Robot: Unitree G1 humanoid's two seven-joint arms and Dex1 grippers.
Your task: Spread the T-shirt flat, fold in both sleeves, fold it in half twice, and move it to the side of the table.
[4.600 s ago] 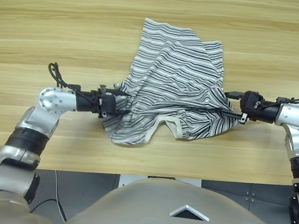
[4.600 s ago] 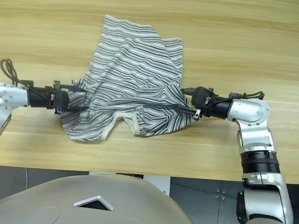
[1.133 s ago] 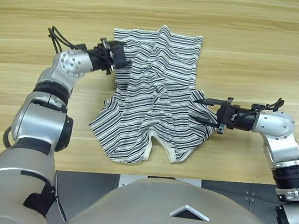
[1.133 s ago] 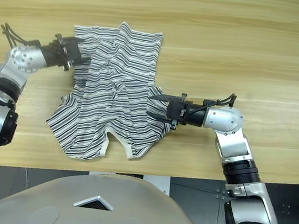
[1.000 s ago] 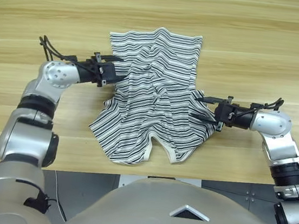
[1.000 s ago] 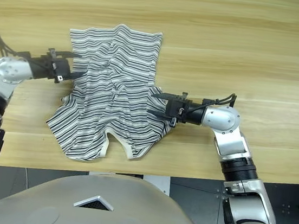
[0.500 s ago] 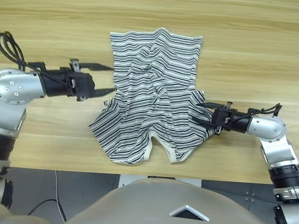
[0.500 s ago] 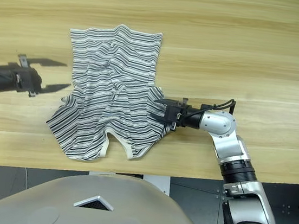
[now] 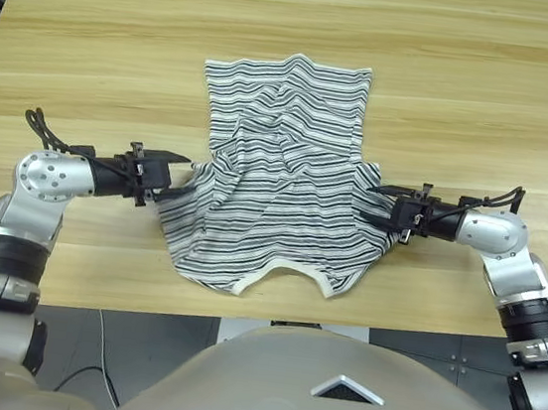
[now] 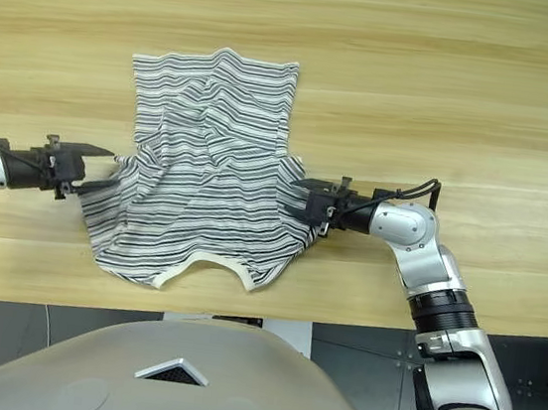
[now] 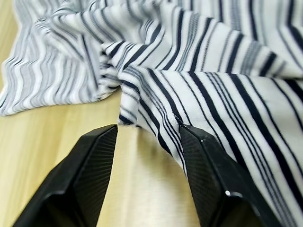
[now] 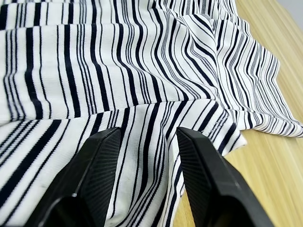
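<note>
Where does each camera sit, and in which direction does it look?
Left eye view: on the head, looking down at the T-shirt on the table; both arms show, with left gripper and right gripper.
Right eye view: beside it, same scene.
Left wrist view: on the left wrist, looking along its fingers at the T-shirt's edge.
Right wrist view: on the right wrist, looking along its fingers over the T-shirt.
Shared: both wrist views see T-shirt and table.

The T-shirt (image 9: 278, 175) lies on the table (image 9: 489, 81) in front of the robot, its neck end toward the near edge and its hem toward the far side. The left gripper (image 9: 180, 175) is at the shirt's left edge. The right gripper (image 9: 374, 203) is opposite it, at the right edge.
</note>
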